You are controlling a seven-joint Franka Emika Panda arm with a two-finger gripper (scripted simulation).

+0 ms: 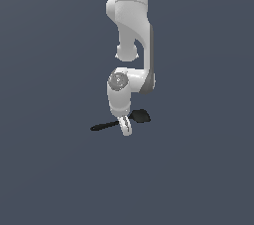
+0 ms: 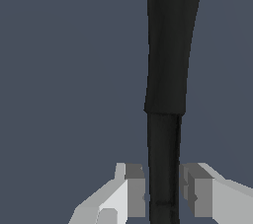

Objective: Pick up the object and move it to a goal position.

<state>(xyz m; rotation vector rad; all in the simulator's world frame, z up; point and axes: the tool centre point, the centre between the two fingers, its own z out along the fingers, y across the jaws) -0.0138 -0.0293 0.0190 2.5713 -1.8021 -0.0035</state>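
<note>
The object is a small black spoon-like utensil (image 1: 105, 126). It lies almost level, with its thin handle toward the exterior view's left and its wider head (image 1: 141, 115) toward the right. My gripper (image 1: 125, 129) points straight down onto its middle. In the wrist view the black utensil (image 2: 170, 60) runs between my two fingers, and the gripper (image 2: 163, 193) has both grey pads (image 2: 136, 191) against its sides. The gripper is shut on it. I cannot tell whether the utensil rests on the surface or is just above it.
A plain dark grey-blue surface (image 1: 49, 169) lies all around. The white arm (image 1: 131, 21) rises above the gripper at the top centre of the exterior view. No other objects and no goal marker show.
</note>
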